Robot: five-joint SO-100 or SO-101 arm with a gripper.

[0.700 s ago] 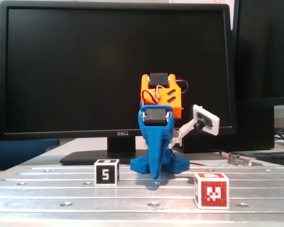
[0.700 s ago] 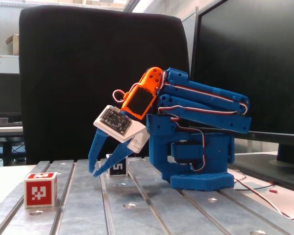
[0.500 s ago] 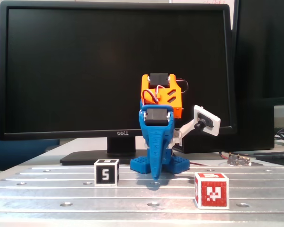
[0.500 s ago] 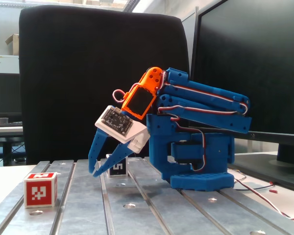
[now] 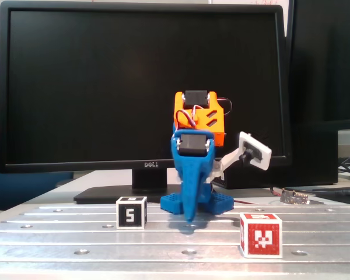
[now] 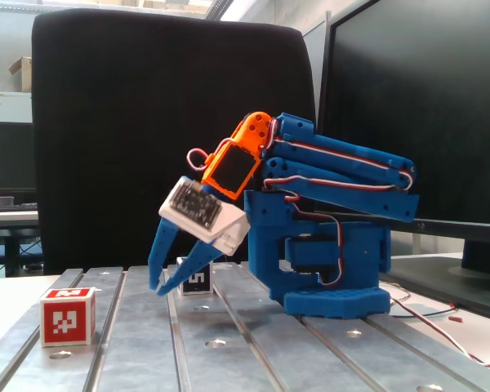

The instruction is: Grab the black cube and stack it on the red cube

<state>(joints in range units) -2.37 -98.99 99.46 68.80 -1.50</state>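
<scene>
The black cube, with white edges and a white "5", stands on the metal table, left of the arm in the front fixed view. In the side fixed view the black cube is partly hidden behind the blue fingers. The red cube with a white pixel marker sits nearer the front at the right; in the side view the red cube is at the far left. My gripper points down just above the table between the cubes, tips together, holding nothing. From the front the gripper looks like one narrow blade.
A large black Dell monitor stands right behind the arm's blue base. A black chair back fills the side view. Red and white wires lie beside the base. A small metal part rests at the back right.
The white camera mount on the wrist has tilted slightly, showing a small wrist roll. Both cubes stay where they were.
</scene>
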